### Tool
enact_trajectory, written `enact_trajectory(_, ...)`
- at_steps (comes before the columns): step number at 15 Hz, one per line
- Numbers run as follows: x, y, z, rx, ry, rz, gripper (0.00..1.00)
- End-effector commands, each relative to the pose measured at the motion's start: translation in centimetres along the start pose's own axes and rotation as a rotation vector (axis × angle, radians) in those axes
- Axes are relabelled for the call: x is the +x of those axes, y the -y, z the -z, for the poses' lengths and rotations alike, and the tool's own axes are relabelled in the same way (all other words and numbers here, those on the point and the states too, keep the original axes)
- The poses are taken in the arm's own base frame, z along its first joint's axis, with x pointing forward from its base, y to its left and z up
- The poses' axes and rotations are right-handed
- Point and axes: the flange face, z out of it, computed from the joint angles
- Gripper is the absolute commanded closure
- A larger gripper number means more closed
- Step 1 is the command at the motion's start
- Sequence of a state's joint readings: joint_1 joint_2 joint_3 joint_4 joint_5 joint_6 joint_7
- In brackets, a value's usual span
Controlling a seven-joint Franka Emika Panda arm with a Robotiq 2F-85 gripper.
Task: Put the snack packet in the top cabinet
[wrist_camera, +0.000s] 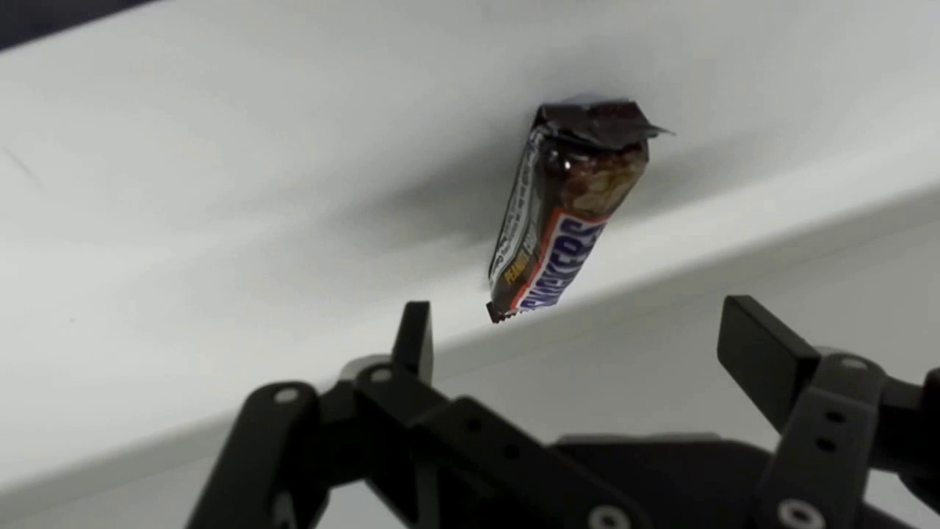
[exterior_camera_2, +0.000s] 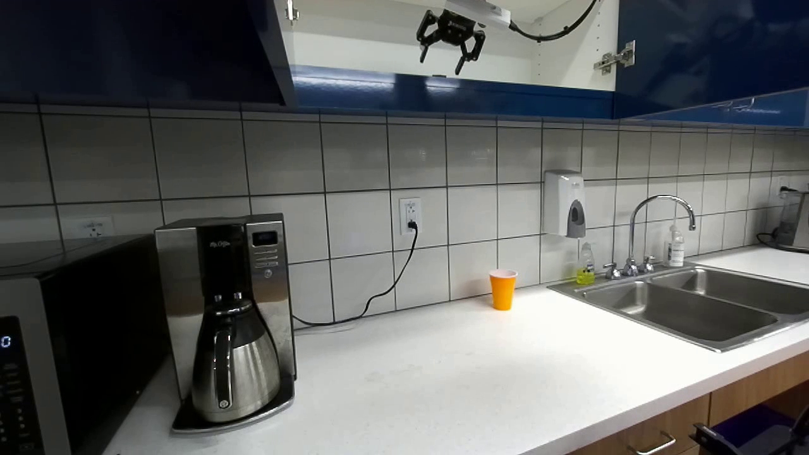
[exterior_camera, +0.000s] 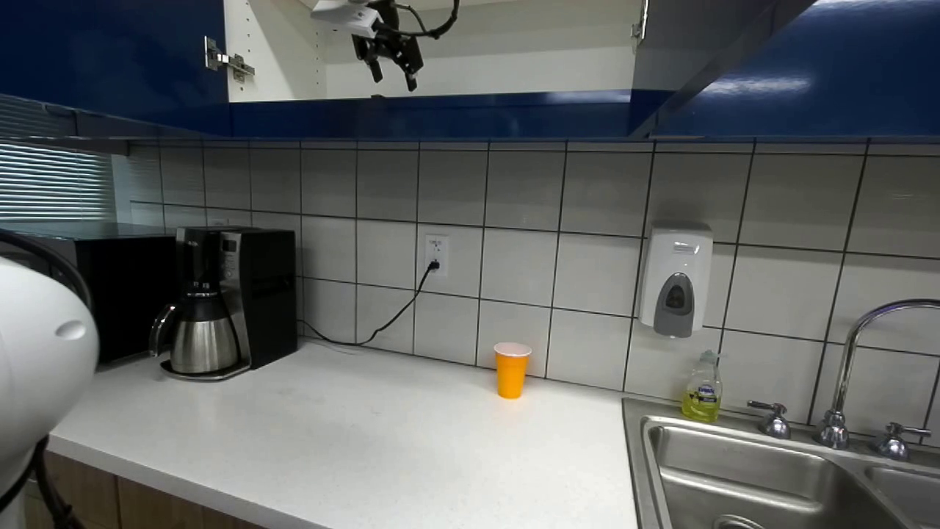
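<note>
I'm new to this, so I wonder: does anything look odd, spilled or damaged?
Nothing stands out: the Snickers bar lies in the open top cabinet with no tear visible, the orange cup stands upright, and I see no spill.

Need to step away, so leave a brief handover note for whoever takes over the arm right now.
Hand: open, holding nothing, at the opening of the top cabinet.
Snack packet: in the cabinet, on its white floor, below the hand and not gripped.
Cabinet doors: standing open.
Done: the packet is in the cabinet.
Left: probably just backing the hand out without nudging the packet; closing the doors may be wanted too, though the task doesn't ask for it.
</note>
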State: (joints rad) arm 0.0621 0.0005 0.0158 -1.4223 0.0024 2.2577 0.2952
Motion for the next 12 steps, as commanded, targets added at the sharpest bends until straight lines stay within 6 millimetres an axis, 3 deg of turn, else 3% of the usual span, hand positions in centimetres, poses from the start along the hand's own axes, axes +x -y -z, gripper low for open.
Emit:
enact_trajectory(1, -2.9, -0.6, 1.8, 0.010, -0.033, 0.007, 0.00)
enact_trajectory(12, -11.2, -1.4, 7.5, 0.057, -0.212, 0.048, 0.00)
